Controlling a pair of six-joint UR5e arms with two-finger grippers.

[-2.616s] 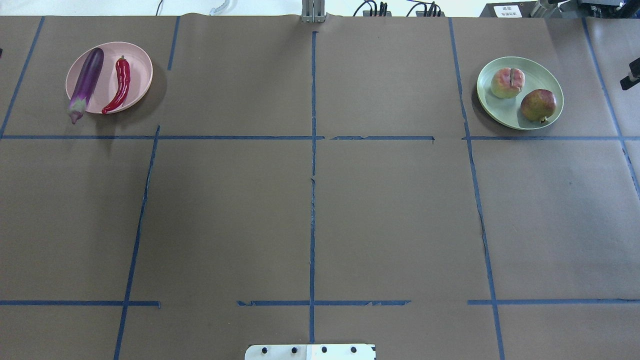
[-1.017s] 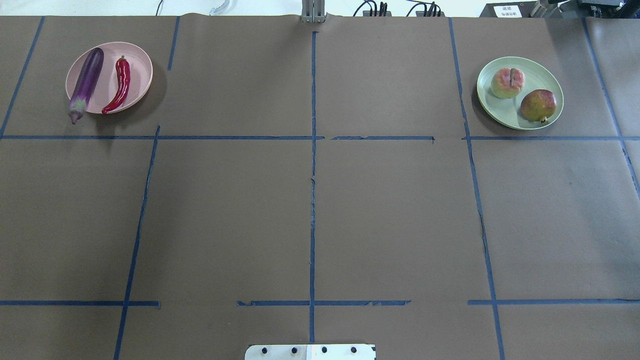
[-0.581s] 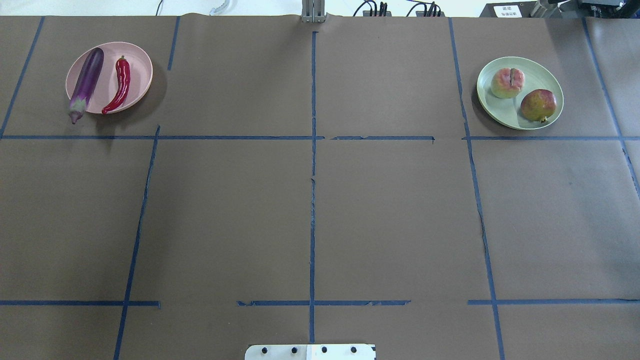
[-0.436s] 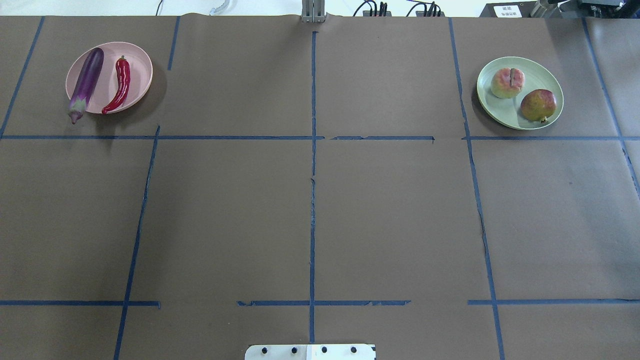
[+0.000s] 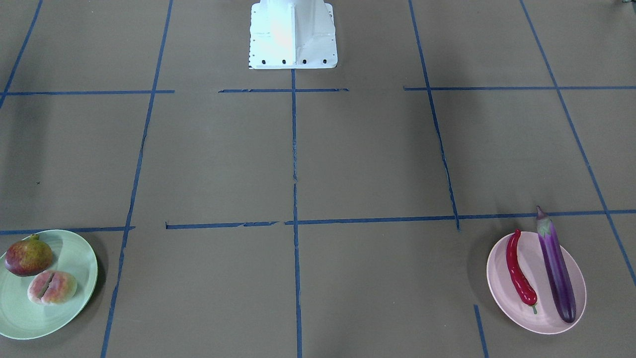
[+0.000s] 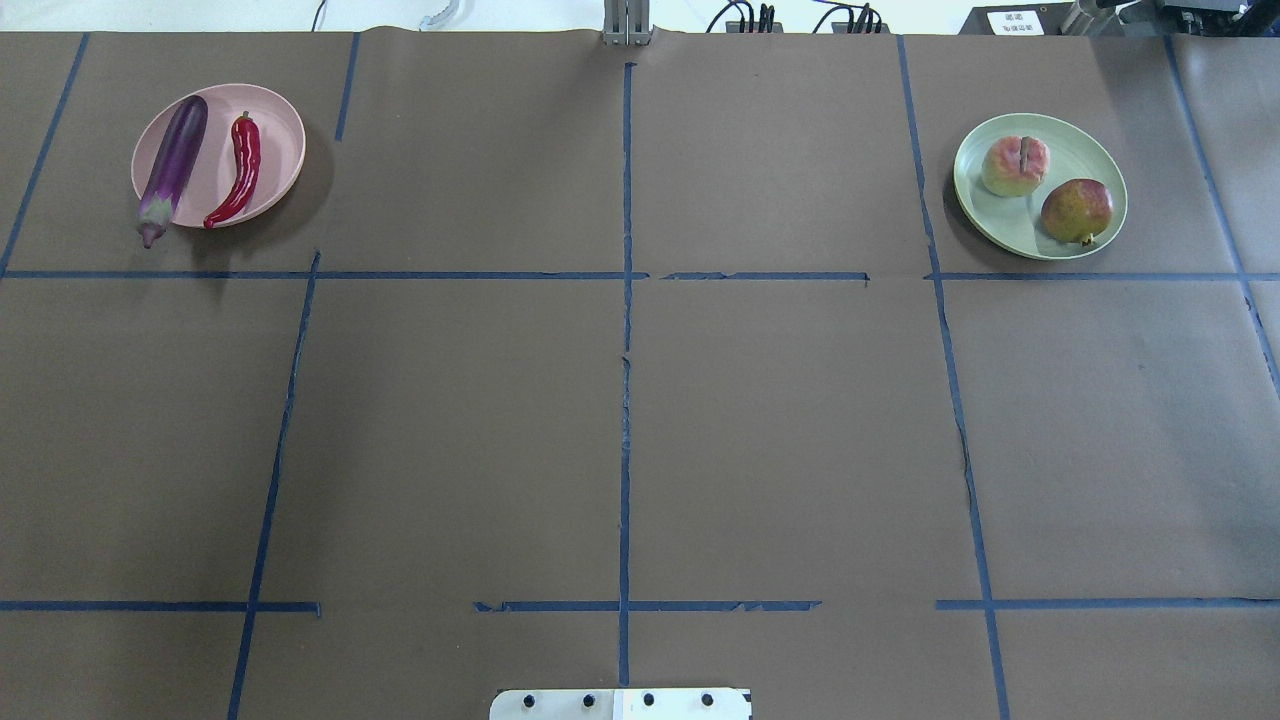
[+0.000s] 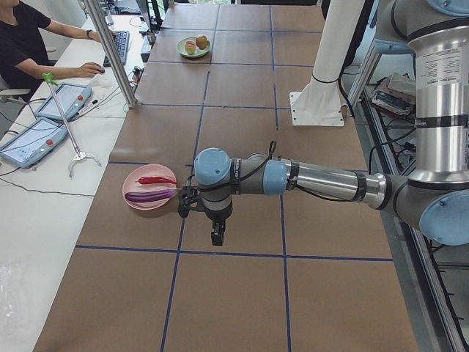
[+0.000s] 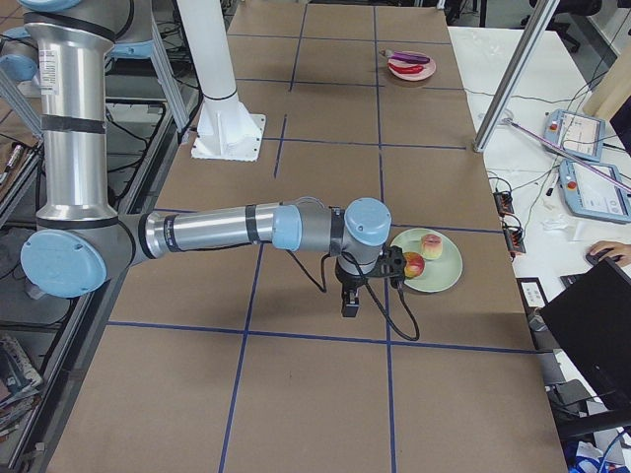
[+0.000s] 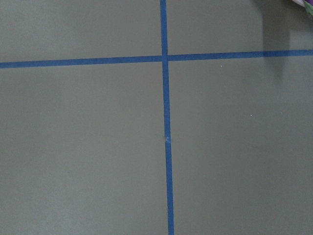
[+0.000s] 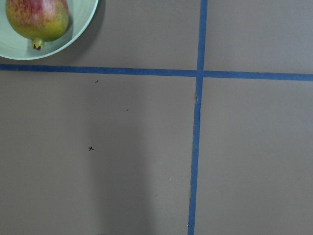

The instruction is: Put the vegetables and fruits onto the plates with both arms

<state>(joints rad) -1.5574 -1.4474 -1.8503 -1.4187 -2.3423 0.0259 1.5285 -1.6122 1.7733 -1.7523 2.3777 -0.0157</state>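
The purple eggplant and red chili pepper lie side by side on the pale pink plate at the far left; the eggplant's cap end overhangs the rim. The peach and pomegranate sit on the pale green plate at the far right. Neither gripper shows in the overhead view. In the exterior left view my left gripper hangs beside the pink plate. In the exterior right view my right gripper hangs beside the green plate. I cannot tell whether either is open or shut.
Brown paper with blue tape lines covers the table. The white robot base stands at the near middle edge. An operator sits at a side desk with tablets. The right wrist view shows the pomegranate at its top left.
A dark part of my right arm at the overhead view's right edge has left the view. The fruits, vegetables and plates have not moved.
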